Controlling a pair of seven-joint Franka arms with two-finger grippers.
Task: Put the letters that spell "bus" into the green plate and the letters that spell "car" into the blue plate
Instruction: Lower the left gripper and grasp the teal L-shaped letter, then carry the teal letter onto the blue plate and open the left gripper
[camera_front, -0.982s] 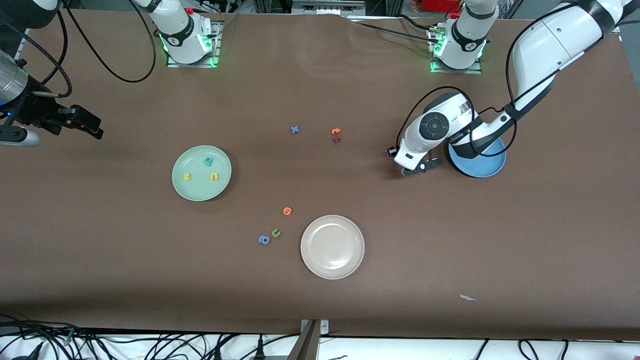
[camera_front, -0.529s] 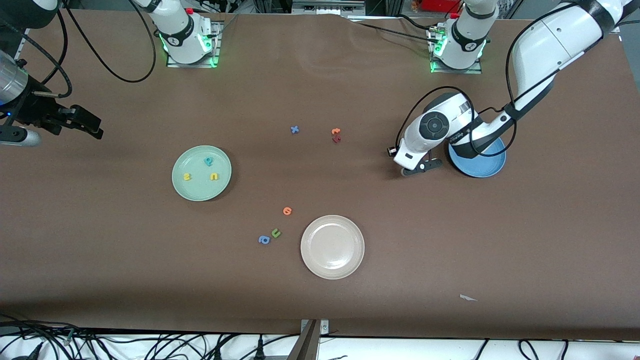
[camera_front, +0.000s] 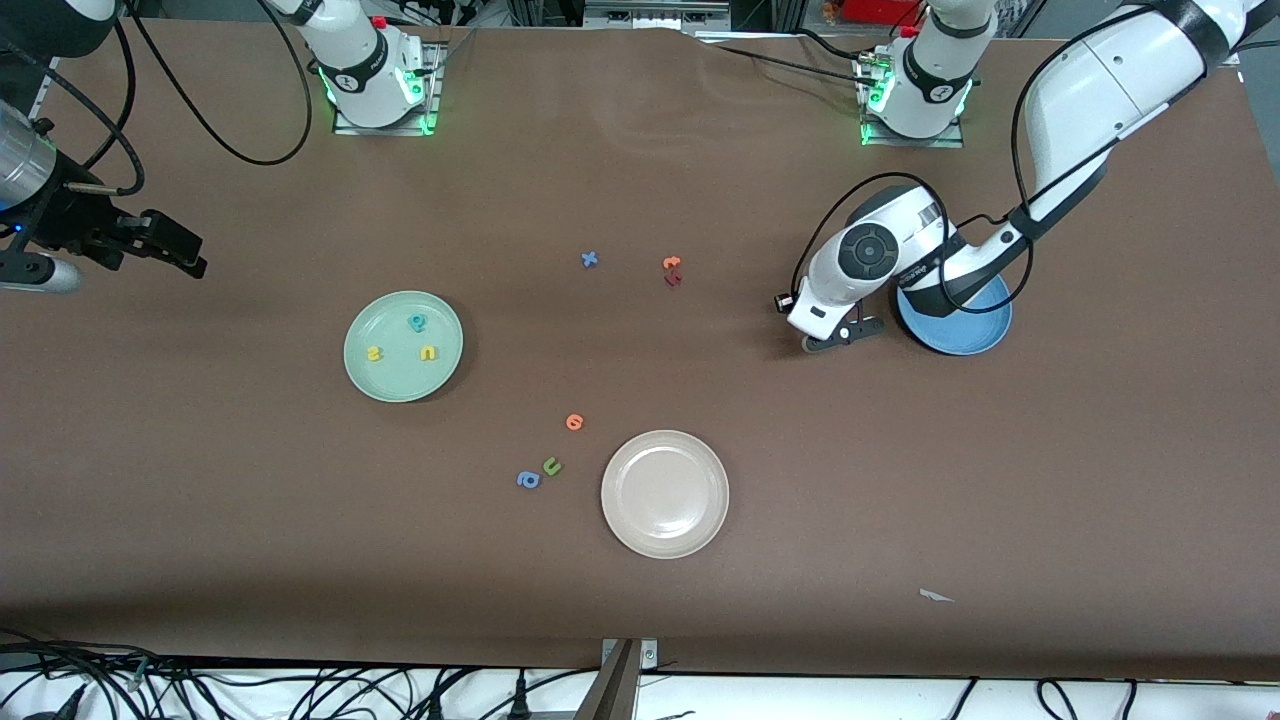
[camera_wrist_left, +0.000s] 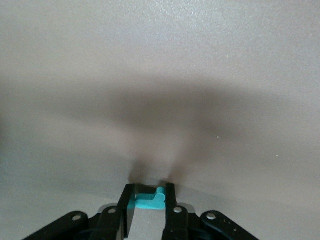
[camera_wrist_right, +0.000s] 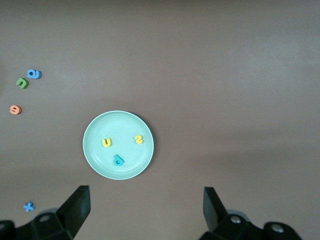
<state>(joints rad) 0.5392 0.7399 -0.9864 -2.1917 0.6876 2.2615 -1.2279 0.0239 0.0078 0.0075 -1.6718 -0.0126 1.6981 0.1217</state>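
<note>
My left gripper (camera_wrist_left: 149, 189) is low over the table beside the blue plate (camera_front: 968, 338), shut on a small teal letter (camera_wrist_left: 150, 201) that looks like the "r". In the front view that left gripper (camera_front: 815, 345) sits under its white wrist, and the arm hides much of the blue plate. The green plate (camera_front: 403, 385) holds the teal "b" (camera_front: 417, 322), yellow "s" (camera_front: 374, 353) and yellow "u" (camera_front: 428, 353). My right gripper (camera_front: 190, 255) waits open and empty at the right arm's end of the table; its wrist view shows the green plate (camera_wrist_right: 120, 125).
A cream-white plate (camera_front: 665, 540) lies nearer the front camera, mid-table. Beside it are an orange letter (camera_front: 574, 422), a green "u" (camera_front: 551, 466) and a blue "a" (camera_front: 527, 480). A blue "x" (camera_front: 590, 259), an orange letter (camera_front: 672, 264) and a dark red letter (camera_front: 673, 280) lie mid-table.
The left gripper's jaws have drawn a little tighter on the teal letter. Both arms and all loose letters stay where they were.
</note>
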